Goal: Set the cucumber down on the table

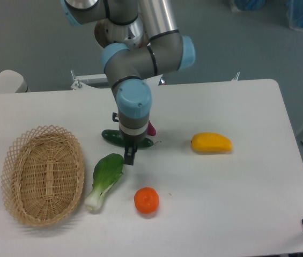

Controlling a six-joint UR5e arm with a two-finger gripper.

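Large white rectangular table [237, 203] bears all items. Oval wicker basket [43, 174] at 9 o'clock of grey-and-blue arm's gripper [129, 157]. Slim dark green glossy cucumber [112, 136] lies on tabletop, partly hidden behind wrist, at 12 o'clock of fingertips. Jaw state: open; nothing visibly held. Cucumber judged light, stiff, slippery; grasp mid-length, across narrow width.

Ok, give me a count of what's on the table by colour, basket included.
Green: 2, cucumber and bok choy
Orange: 1, orange
Yellow: 1, mango
Purple: 1, eggplant, mostly hidden behind the arm
Tan: 1, basket
Total: 6
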